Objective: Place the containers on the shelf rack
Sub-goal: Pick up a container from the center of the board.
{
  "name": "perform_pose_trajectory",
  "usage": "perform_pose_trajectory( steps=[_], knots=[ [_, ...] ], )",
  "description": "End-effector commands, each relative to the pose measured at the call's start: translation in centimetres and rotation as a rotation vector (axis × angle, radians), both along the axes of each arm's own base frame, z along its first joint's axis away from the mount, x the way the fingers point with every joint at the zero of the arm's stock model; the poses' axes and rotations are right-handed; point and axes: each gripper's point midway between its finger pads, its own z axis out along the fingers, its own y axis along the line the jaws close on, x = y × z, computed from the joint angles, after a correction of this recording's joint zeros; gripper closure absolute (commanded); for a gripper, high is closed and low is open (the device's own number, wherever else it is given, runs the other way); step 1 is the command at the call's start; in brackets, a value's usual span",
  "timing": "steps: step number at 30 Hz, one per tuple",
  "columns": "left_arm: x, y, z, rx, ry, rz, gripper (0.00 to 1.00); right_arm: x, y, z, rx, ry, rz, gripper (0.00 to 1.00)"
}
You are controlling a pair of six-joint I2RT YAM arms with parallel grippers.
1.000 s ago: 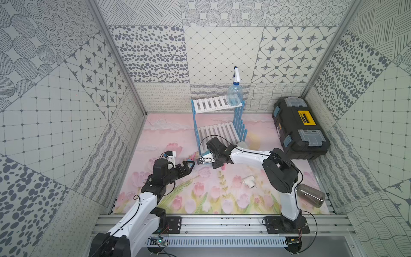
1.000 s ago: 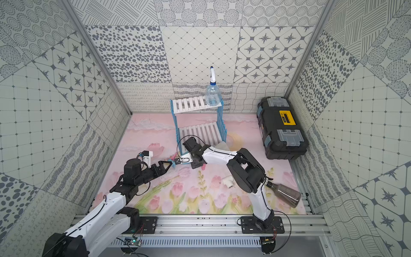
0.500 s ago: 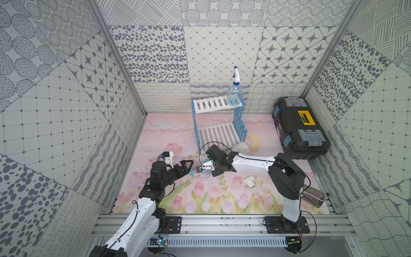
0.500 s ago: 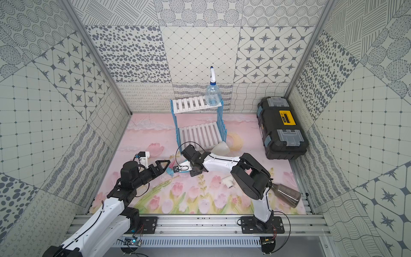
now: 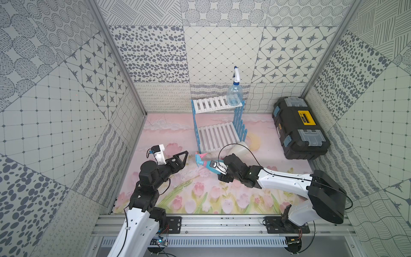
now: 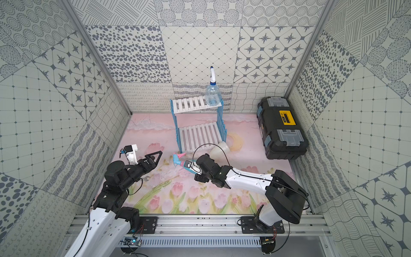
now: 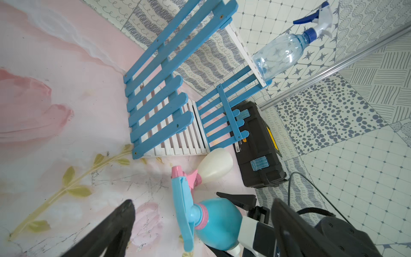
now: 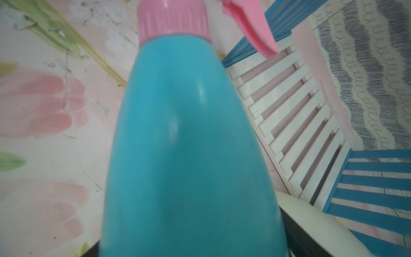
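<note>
Holding the blue bottle (image 7: 219,224) round its belly, your right gripper (image 5: 215,168) has light, likely slick plastic; left gripper (image 5: 182,158) gapes empty. Pink collar (image 8: 173,22) looks surer.

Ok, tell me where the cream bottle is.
In both top views the cream bottle lies on its side by the shelf rack's front right corner.

Three spray bottles (image 5: 208,165) (image 5: 239,149) (image 5: 234,96), one shelf rack (image 5: 214,104), one black toolbox (image 5: 298,129), two claws (image 5: 180,158) (image 5: 214,169)
</note>
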Motion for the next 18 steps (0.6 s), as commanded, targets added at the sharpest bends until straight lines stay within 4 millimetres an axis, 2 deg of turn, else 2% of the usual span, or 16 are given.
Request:
perform_pose_trajectory(
  steps=[1,5,9,12,15,18],
  knots=[
    [0.1,-2.8,3.0,-0.079,-0.035,-0.169,0.07,2.5,1.0,5.1,0.317,-0.088,-0.202,0.22],
    [0.2,-5.2,4.2,-0.11,-0.05,-0.268,0.07,3.7,1.7,7.2,0.406,-0.157,-0.29,0.22],
    [0.3,-7.5,4.1,-0.074,-0.058,-0.319,0.07,3.8,2.9,7.7,0.447,-0.171,-0.299,0.22],
    [0.9,-7.7,3.3,-0.074,-0.028,-0.298,0.11,3.3,3.9,8.1,0.47,-0.172,-0.273,0.22],
    [1.5,-7.9,3.4,-0.095,-0.038,-0.289,0.17,3.0,4.4,7.9,0.461,-0.167,-0.262,0.21],
    [2.1,-7.7,3.2,-0.086,-0.037,-0.27,0.28,2.7,4.6,7.6,0.456,-0.162,-0.257,0.21]
  ],
)
